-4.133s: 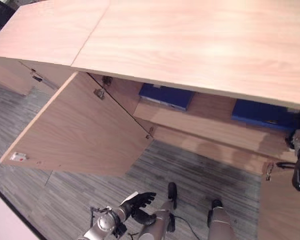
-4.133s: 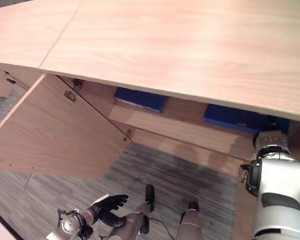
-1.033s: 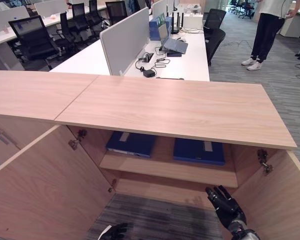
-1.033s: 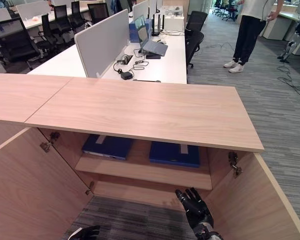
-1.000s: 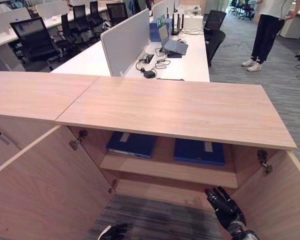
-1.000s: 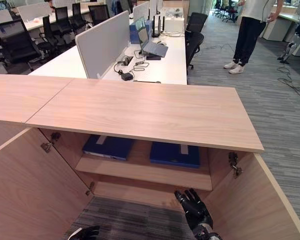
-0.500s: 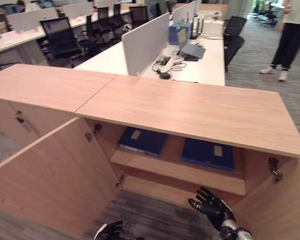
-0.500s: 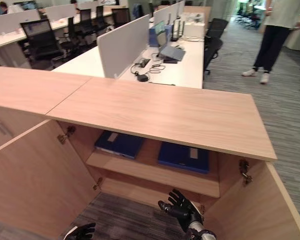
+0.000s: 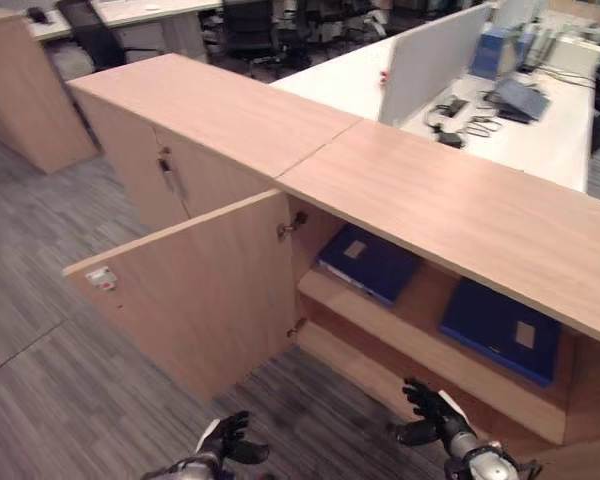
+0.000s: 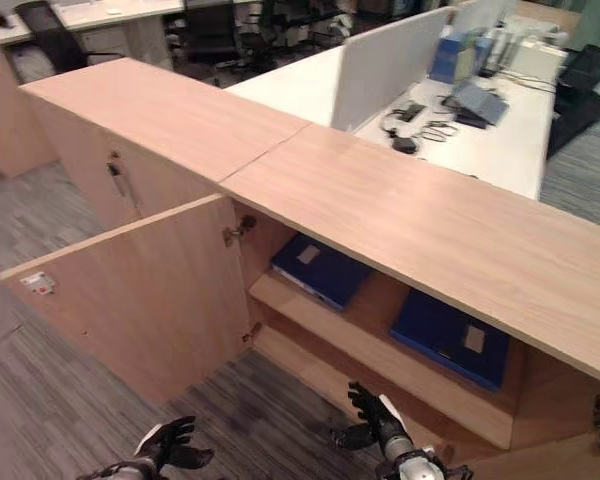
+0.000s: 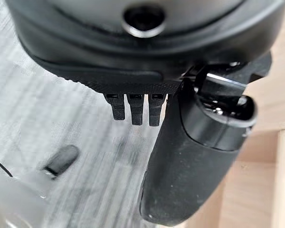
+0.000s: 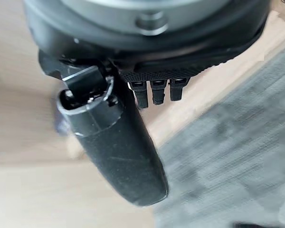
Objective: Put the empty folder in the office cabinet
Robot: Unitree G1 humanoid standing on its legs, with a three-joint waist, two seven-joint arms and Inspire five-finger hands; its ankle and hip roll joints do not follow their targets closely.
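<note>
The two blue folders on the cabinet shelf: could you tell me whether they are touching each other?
Apart. In the right eye view the left folder and the right folder lie flat on the shelf, bare wood showing between them.

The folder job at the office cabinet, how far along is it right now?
Looks done: two blue folders, one beside the other, lie flat on the cabinet shelf. In hand: nothing; the left hand and right hand are open and empty, low in front of the cabinet. Left: the cabinet door stands open, if closing it is wanted.
</note>
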